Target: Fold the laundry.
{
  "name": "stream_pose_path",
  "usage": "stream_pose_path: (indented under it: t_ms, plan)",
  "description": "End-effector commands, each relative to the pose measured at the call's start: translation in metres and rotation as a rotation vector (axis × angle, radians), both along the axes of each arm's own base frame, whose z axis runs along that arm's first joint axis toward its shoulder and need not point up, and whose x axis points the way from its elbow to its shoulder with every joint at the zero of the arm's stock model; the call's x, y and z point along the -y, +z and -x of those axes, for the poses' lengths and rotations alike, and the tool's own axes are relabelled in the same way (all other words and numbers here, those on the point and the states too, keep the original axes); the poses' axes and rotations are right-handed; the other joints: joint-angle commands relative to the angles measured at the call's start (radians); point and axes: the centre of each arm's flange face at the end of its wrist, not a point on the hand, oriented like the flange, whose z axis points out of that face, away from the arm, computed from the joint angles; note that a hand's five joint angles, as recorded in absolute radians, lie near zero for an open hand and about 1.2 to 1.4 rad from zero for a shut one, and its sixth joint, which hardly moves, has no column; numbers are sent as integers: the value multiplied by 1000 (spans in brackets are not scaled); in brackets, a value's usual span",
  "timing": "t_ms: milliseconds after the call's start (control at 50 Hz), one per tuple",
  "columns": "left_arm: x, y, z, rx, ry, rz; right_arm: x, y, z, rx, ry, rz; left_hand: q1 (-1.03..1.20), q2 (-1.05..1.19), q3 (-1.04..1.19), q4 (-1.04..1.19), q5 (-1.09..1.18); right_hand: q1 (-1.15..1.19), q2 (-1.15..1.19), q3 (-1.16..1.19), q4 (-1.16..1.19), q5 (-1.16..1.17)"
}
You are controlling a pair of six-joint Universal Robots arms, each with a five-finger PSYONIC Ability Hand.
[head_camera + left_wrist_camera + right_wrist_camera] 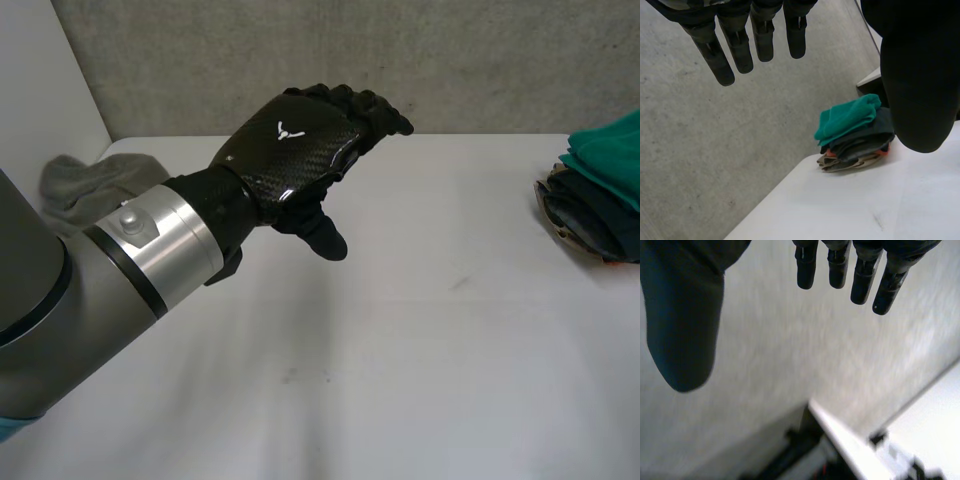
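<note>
Across the middle of the view from the head, the flat white table (420,340) lies bare, with a rough grey concrete wall (450,60) behind it. The thick grey left arm (60,300) reaches in over the near side and carries the black left hand (290,160) raised above the tabletop. Its fingers are straight to loosely relaxed, its thumb is apart from them, and nothing is between them. At the table's right edge sits a stack of folded garments (600,190): teal-green cloth on top, dark pieces under it, something tan at the bottom. It looks finished. At the far left corner, partly behind the arm, lies a crumpled grey cloth (85,185), unfolded and well apart from the stack. This is probably the piece to fold next. The black right hand (685,330), seen from its own wrist, is up facing the wall, fingers straight and spread from the thumb, empty. The grey cloth should be light, soft and limp, so it will sag and bunch rather than keep a shape. Its corners are not visible in the heap. A pinch on an outer edge should drag it to the open middle, where both hands can find two corners and spread it flat.
</note>
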Motion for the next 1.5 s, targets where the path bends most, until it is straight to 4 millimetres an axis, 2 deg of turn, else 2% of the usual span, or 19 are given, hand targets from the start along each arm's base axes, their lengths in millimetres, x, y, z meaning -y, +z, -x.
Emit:
stream_pose_path:
  t_ms: [20,40,100,120,180,200,260,280,340,400,460,600,700,860,1100,1240,1300,1380,1500]
  plan:
    - [2,12,-4,-29,18,44,-12,52,-159,-32,481,215,-21,-7,-15,-4,8,-28,-48,-40,-62,-67]
    - [5,14,-6,-37,37,56,-24,53,-196,-32,600,230,-27,-13,-21,-10,2,-28,-48,-40,-62,-67]
    - [19,18,-12,-55,105,80,-43,42,-245,-30,760,224,-42,-28,-35,-25,-12,-28,-48,-40,-62,-67]
    - [33,21,-20,-67,174,99,-56,30,-275,-25,858,209,-65,-51,-59,-48,-36,-28,-48,-40,-62,-67]
    - [62,27,-39,-85,302,135,-82,10,-322,-10,1015,182,-86,-72,-79,-69,-56,-28,-48,-40,-62,-67]
    - [83,31,-55,-92,384,155,-102,-6,-350,8,1109,154,-86,-72,-79,-69,-56,-28,-48,-40,-62,-67]
    - [123,27,-86,-81,509,159,-139,-34,-389,15,1235,75,-77,-63,-71,-60,-48,-28,-48,-40,-62,-67]
    - [153,14,-107,-55,585,139,-145,-44,-395,14,1250,44,-68,-54,-62,-51,-39,-28,-48,-40,-62,-67]
    - [193,-8,-138,-11,681,113,-159,-88,-408,-10,1278,-102,-59,-45,-53,-43,-30,-28,-48,-40,-62,-67]
    - [247,-50,-172,102,743,96,-167,-122,-411,-56,1258,-220,-36,-22,-29,-19,-7,-28,-48,-40,-62,-67]
    - [278,-98,-190,223,736,85,-168,-142,-407,-93,1202,-295,-27,-13,-21,-10,2,-28,-48,-40,-62,-67]
    - [313,-171,-203,348,704,90,-170,-164,-398,-104,1133,-376,20,34,26,37,49,-28,-48,-40,-62,-67]
    - [338,-196,-205,334,712,137,-172,-168,-396,-94,1126,-394,114,128,120,130,143,-28,-48,-40,-62,-67]
    - [360,-212,-196,310,688,212,-178,-176,-393,-80,1120,-427,190,204,197,207,220,-28,-48,-40,-62,-67]
    - [358,-231,-156,287,543,269,-174,-178,-385,-72,1080,-439,219,233,226,236,249,-28,-48,-40,-62,-67]
    - [360,-232,-152,284,533,289,-172,-179,-383,-69,1071,-442,624,638,630,641,653,-28,-48,-40,-62,-67]
    - [358,-234,-149,286,516,288,-170,-178,-382,-68,1065,-441,1099,1113,1105,1116,1128,-28,-48,-40,-62,-67]
    - [348,-236,-130,313,487,314,-169,-178,-381,-69,1062,-441,1123,1137,1130,1140,1153,-28,-48,-40,-62,-67]
    - [306,-181,-96,348,440,485,-165,-178,-377,-66,1046,-439,1123,1137,1130,1140,1153,-28,-48,-40,-62,-67]
